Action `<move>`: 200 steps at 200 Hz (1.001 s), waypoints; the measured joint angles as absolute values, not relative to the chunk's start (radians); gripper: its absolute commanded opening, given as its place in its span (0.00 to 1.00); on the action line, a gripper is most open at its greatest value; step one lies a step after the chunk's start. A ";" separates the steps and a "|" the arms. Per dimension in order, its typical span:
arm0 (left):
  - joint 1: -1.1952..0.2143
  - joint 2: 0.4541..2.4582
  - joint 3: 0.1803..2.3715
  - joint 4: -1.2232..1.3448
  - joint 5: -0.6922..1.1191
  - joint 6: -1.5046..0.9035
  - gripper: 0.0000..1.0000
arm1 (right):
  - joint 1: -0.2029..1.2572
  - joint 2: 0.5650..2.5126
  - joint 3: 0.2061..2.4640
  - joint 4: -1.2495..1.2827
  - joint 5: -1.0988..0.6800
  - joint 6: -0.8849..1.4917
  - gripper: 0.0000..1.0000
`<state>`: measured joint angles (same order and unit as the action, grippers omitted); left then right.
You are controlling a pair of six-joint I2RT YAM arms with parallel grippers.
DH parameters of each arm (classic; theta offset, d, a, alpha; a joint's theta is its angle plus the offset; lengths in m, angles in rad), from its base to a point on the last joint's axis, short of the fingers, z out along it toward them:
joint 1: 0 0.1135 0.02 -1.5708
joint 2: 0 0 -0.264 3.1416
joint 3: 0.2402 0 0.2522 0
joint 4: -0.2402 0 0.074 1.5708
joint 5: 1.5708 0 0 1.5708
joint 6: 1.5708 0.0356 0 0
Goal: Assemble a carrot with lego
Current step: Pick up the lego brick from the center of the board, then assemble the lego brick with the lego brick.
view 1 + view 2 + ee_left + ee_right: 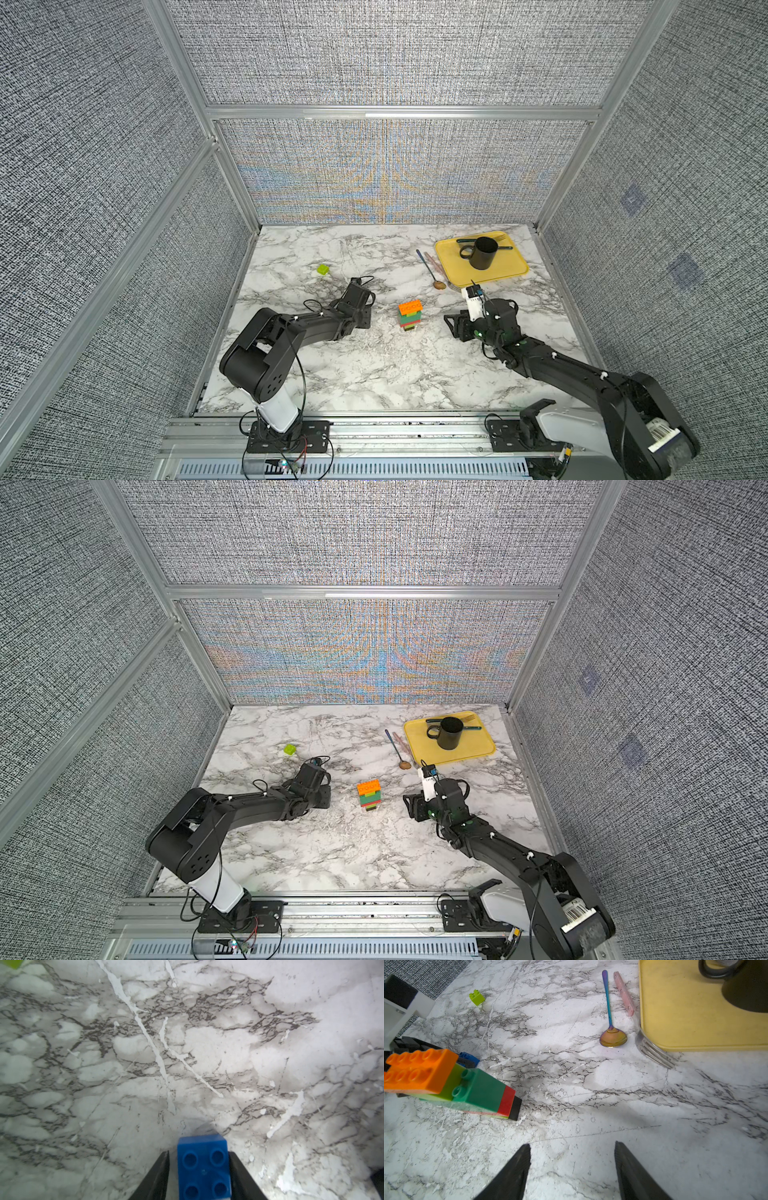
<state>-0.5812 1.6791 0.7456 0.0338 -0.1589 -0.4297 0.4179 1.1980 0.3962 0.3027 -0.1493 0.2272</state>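
The carrot [410, 316] [369, 794] stands mid-table as a stack: orange on top, then lime, dark green, red, black at the foot [446, 1082]. My left gripper [199, 1152] is low to the left of it. Its jaws stand around a blue lego brick [203, 1167] [470, 1059], one finger against it and the other a narrow strip away. A loose lime brick [323, 269] [290, 749] [477, 997] lies further back on the left. My right gripper [572, 1144] [455, 326] hovers open and empty to the right of the carrot.
A yellow tray [511, 270] [675, 1022] at the back right holds a black mug [482, 253] and cutlery. A spoon [430, 270] [612, 1038] and a pink-handled fork [654, 1051] lie on the marble beside the tray's left edge. Grey walls enclose the table.
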 measured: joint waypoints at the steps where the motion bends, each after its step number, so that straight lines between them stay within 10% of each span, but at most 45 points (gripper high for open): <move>1: -0.582 1.679 0.746 0.034 -0.159 -0.430 0.48 | 0.418 1.198 0.396 0.303 -0.149 0.227 0.66; 200: -0.594 1.271 0.788 -0.081 0.134 -0.165 0.13 | 0.352 1.173 0.602 0.203 -0.392 0.255 0.67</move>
